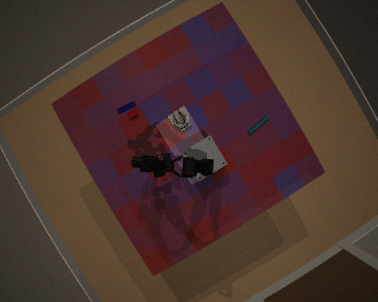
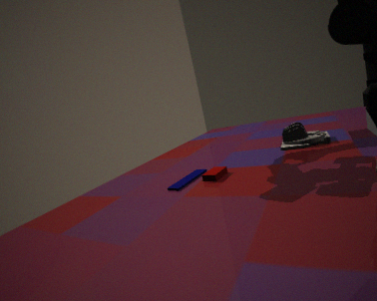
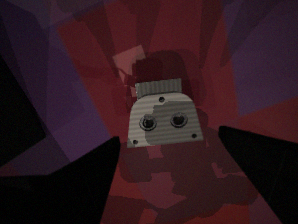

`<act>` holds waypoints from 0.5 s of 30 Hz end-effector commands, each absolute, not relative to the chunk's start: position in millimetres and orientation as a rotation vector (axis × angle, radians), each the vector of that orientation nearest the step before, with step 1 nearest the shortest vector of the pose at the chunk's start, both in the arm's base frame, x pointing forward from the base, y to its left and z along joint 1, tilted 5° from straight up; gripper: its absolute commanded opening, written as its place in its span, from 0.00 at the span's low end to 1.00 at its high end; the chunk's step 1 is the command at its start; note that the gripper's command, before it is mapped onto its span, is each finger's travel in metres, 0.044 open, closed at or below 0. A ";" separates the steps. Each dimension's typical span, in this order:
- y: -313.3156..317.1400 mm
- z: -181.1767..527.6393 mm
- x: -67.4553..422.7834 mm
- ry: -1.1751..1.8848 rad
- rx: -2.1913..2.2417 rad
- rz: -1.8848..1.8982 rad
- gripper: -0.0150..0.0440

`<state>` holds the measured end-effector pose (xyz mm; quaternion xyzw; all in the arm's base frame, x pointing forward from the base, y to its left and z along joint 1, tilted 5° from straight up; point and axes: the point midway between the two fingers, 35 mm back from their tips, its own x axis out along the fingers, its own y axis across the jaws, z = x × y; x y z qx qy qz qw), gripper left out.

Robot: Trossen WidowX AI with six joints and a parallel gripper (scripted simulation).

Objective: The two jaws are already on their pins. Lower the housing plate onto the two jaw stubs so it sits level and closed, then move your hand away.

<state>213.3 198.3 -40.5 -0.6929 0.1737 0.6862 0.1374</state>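
The pale housing plate (image 3: 165, 136) lies below my hand in the wrist view, with two round sockets, three small holes and a ribbed grey block (image 3: 158, 88) at its far edge. My gripper (image 3: 169, 136) is open, one dark fingertip to each side of the plate, with nothing between them. How high the fingertips are above it I cannot tell. In the top view the arm hides the plate. The jaw assembly, dark curved jaws on a pale base (image 1: 179, 118) (image 2: 304, 141), lies on the mat away from my hand. Its stubs are too small to tell apart.
A blue bar (image 1: 126, 107) (image 2: 188, 179) and a red block (image 1: 133, 115) (image 2: 215, 173) lie close together on the patchwork mat. A teal bar (image 1: 258, 125) lies on the far side. The arm's grey base plate (image 1: 217, 156) is near the jaw assembly. The arm's shadow covers part of the mat.
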 end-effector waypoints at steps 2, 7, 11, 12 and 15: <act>195.8 -44.4 211.6 0.504 -2.010 1.992 1.00; 195.8 -46.8 211.7 0.504 -2.010 1.992 1.00; 195.5 -53.2 211.8 0.504 -2.010 1.992 1.00; 195.4 -54.8 211.8 0.504 -2.010 1.992 1.00; 195.1 -59.6 211.8 0.504 -2.010 1.992 1.00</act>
